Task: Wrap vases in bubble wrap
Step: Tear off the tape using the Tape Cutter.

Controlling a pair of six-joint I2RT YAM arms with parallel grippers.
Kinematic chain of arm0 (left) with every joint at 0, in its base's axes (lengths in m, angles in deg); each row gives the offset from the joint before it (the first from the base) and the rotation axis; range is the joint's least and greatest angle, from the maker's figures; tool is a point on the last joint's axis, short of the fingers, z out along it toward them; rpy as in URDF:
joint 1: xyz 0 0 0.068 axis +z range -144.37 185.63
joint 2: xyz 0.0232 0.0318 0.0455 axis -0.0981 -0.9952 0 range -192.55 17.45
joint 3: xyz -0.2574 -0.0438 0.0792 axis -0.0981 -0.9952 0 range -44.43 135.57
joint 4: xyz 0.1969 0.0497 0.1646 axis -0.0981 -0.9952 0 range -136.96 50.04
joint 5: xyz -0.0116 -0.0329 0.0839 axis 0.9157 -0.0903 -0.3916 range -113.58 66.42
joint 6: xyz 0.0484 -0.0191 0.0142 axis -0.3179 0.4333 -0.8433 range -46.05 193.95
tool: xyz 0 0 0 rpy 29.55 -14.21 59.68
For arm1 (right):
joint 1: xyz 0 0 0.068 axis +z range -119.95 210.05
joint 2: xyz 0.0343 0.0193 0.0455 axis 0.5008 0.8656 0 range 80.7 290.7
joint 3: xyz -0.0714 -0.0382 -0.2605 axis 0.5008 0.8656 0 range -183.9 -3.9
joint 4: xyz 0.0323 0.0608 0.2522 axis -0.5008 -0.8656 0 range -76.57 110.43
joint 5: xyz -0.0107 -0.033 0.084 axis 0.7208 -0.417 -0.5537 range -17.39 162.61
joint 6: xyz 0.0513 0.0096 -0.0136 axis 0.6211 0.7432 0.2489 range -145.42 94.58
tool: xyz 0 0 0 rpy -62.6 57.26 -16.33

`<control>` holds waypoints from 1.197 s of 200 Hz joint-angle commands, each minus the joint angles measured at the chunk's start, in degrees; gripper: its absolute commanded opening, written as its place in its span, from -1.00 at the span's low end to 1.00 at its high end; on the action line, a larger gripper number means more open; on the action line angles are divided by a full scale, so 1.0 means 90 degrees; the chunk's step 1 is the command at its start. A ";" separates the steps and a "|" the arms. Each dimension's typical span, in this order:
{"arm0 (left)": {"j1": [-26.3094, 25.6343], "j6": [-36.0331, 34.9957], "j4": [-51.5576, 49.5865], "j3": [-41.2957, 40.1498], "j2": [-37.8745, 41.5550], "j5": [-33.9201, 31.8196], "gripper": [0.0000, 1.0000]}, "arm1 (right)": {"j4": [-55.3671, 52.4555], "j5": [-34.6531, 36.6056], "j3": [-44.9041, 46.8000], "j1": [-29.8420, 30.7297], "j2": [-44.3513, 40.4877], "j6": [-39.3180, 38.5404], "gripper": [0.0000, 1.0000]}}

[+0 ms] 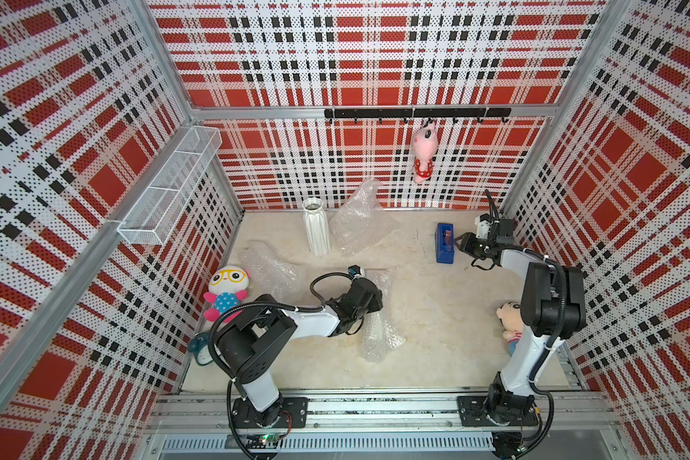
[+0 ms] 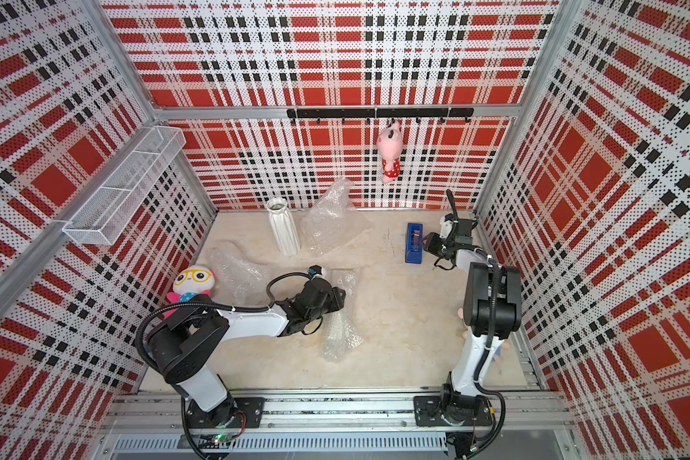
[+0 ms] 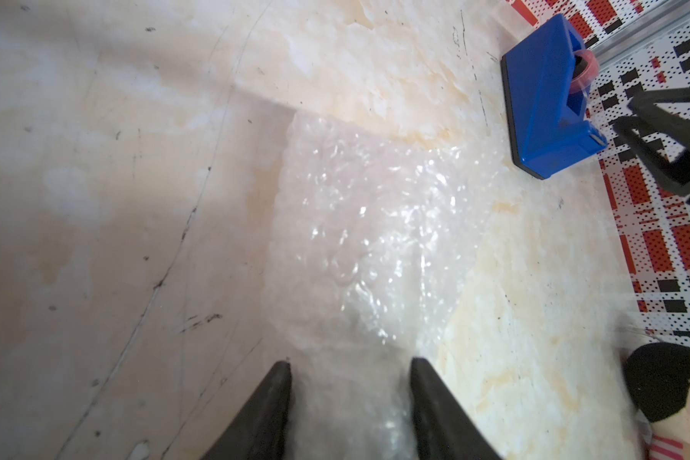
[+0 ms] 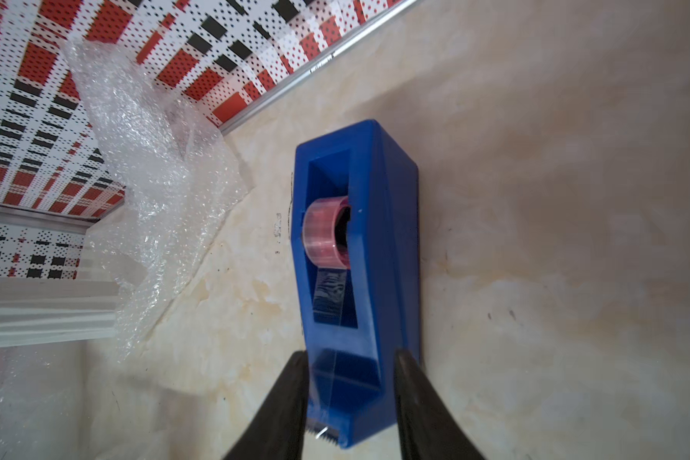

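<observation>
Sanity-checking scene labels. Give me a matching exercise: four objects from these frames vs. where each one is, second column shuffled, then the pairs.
Things:
1. tall white vase
2. blue tape dispenser
3. pink plush
4. glasses plush

Places:
A. hanging from the hook rail
B. at the table's left edge
C. upright at the back, beside loose bubble wrap
D. at the right gripper's fingertips

Pairs: 1-C, 2-D, 3-A, 4-B
</observation>
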State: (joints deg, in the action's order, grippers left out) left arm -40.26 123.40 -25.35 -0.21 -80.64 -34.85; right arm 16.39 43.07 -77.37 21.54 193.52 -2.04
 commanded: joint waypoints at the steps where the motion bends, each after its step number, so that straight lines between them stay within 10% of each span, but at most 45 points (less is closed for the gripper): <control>1: 0.0021 -0.0087 -0.0320 -0.0150 -0.0001 -0.0089 0.00 | -0.0082 -0.0712 -0.0322 -0.0070 0.0333 -0.0118 -0.27; 239: 0.0022 -0.0040 -0.0376 -0.0092 -0.0121 -0.0070 0.00 | 0.0101 -0.1655 -0.0586 -0.0156 0.0749 -0.0266 -0.37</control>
State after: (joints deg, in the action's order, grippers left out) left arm -40.26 123.43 -25.35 -0.21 -80.64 -34.82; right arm 17.57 31.51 -80.80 19.90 199.38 -1.89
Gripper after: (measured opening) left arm 0.502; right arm 0.321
